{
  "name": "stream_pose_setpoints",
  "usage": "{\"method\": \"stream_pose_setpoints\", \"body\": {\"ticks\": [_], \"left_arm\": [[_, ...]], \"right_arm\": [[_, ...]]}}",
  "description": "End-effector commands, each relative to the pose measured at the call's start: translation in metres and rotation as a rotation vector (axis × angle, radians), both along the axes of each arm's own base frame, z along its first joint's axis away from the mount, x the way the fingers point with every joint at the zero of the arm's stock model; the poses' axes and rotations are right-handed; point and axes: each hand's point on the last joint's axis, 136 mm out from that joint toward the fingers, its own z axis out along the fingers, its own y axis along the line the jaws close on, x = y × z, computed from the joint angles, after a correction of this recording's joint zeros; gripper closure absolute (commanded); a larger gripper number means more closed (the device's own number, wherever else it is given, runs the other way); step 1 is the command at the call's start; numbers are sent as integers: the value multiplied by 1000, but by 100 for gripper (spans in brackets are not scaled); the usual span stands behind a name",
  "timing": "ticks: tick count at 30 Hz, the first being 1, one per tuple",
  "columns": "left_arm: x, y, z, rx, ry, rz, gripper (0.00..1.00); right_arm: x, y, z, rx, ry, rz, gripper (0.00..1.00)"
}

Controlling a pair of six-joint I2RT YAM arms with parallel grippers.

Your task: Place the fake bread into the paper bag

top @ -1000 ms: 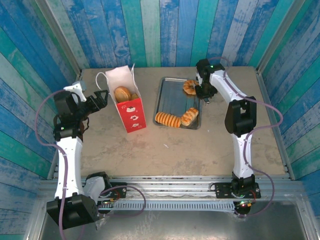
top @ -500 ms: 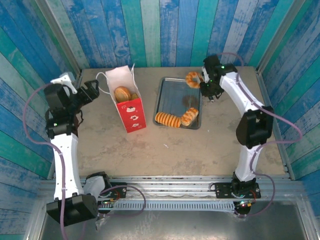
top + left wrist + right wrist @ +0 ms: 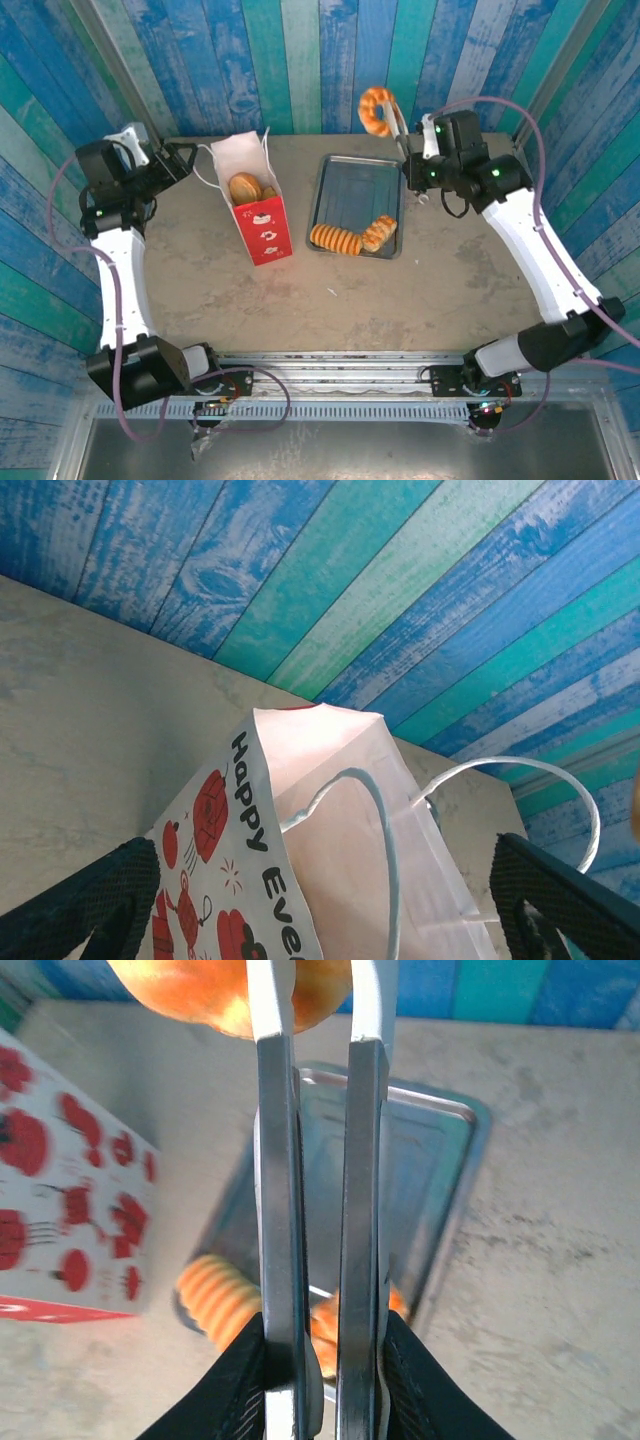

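Your right hand (image 3: 410, 167) is pinching the ring doughnut (image 3: 374, 106), holding it in the air above the far edge of the tray (image 3: 352, 190). From the right wrist, the fingers (image 3: 276, 1160) stand close together, with the doughnut (image 3: 220, 995) caught at their tips. Your left hand (image 3: 186, 160) is spread wide, just beside the white cord handle (image 3: 200, 160) of the paper bag (image 3: 262, 222), touching nothing. The bag stands upright on the surface (image 3: 400, 300), left of the tray, with a bun (image 3: 245, 188) inside. A ridged loaf (image 3: 335, 239) and a croissant (image 3: 379, 232) lie at the tray's near end.
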Motion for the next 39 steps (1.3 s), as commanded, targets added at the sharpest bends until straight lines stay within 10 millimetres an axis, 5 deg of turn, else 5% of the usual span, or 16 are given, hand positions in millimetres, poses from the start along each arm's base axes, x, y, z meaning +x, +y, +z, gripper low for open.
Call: {"method": "stream_pose_setpoints", "body": {"ticks": [1, 9, 23, 25, 39], "left_arm": [[11, -7, 1, -16, -5, -79, 17], [22, -12, -3, -43, 3, -132, 34], [21, -14, -3, -28, -18, -139, 93], [20, -12, -2, -15, -22, -127, 100], [9, 1, 1, 75, -23, -30, 100]], "right_arm": [[-10, 32, 45, 138, -133, 69, 95], [-48, 106, 93, 215, -228, 242, 95], [-75, 245, 91, 275, -205, 502, 95], [-75, 257, 86, 276, -188, 517, 95], [-60, 281, 22, 170, -34, 491, 95]]}}
